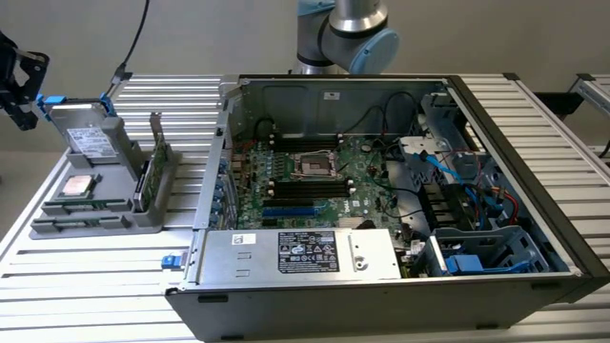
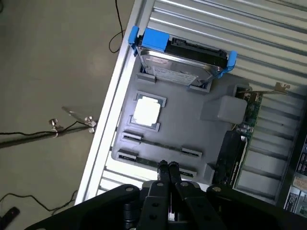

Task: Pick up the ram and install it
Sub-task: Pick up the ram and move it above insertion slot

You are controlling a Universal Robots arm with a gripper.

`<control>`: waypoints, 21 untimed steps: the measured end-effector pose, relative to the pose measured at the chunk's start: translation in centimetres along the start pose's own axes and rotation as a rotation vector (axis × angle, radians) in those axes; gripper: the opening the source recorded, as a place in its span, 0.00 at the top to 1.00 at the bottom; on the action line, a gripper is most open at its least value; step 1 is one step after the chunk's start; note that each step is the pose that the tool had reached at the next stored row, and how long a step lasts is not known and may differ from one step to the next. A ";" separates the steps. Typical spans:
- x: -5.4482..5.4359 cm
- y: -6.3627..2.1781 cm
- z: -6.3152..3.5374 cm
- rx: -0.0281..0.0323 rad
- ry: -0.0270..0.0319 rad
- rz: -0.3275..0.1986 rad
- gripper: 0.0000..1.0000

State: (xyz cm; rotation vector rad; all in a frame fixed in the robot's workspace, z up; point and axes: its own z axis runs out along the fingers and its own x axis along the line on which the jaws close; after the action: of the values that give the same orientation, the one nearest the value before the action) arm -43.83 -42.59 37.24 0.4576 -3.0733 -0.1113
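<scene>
The ram (image 1: pixel 81 224) lies flat at the near end of a grey tray (image 1: pixel 48 230) on the exterior view's left, beside the open computer case (image 1: pixel 533 236). Wrist view — the gripper (image 2: pixel 168 166), fingers pressed together, hovers high up, well away from the ram (image 2: pixel 141 160).

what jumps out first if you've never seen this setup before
The open computer case, its green motherboard laid bare, dominates the middle and the exterior view's right. At the exterior view's left sits a grey parts tray carrying a blue-railed hard drive. In the wrist view the shut gripper hangs high up, well away from a ram stick lying in that tray.
</scene>
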 end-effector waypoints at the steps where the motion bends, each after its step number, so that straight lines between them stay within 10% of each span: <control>1: 0.0 0.00 -0.01 0.0004 0.0015 -0.018 0.90; 21: 0.0 -0.01 0.08 0.0082 0.0289 -0.381 0.90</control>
State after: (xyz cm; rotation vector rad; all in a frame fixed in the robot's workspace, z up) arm -43.83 -42.60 37.17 1.0288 -2.9185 -0.0993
